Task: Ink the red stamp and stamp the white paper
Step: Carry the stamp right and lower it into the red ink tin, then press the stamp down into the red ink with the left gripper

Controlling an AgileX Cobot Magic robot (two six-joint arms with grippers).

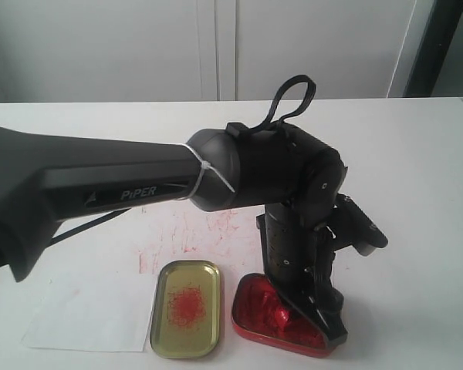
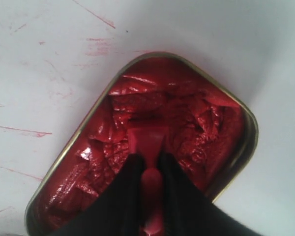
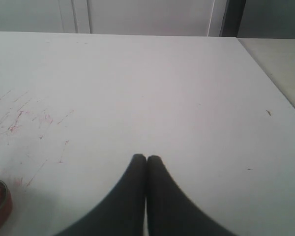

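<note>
Front edge of the table [image 1: 417, 169], exterior view: 3 items in a row. The white paper [image 1: 89, 312] lies flat on the left. Its right edge meets the gold tray [image 1: 170, 327]; whether it runs under the tray cannot be told. The tray carries a red smudge [image 1: 188, 304] at its middle. Just beside the tray on the right, with a thin gap between them, sits the red tin [image 1: 251, 330], full of glossy, churned red paste.

The left gripper [image 2: 148, 160] reaches down into the tin. In the left wrist view its 2 black fingers [image 2: 123, 191] are clamped narrow on the handle of the red stamp [image 2: 146, 140]. The stamp's block points away from the fingers, with its face down in the paste near the tin's centre.

The right gripper [image 3: 146, 161] hangs over bare tabletop, its 2 fingers pressed together with nothing between them. A corner of the red tin shows at the edge of that view.

Behind the tray and tin, red scratch marks [image 1: 187, 231] are smeared across the table. Above them runs the black left arm [image 1: 123, 181], lettered "PiPER", with a white tie [image 1: 204, 181] at the joint and a black cable loop [image 1: 293, 96] on top.

Farthest back are pale cabinet doors [image 1: 216, 46].
</note>
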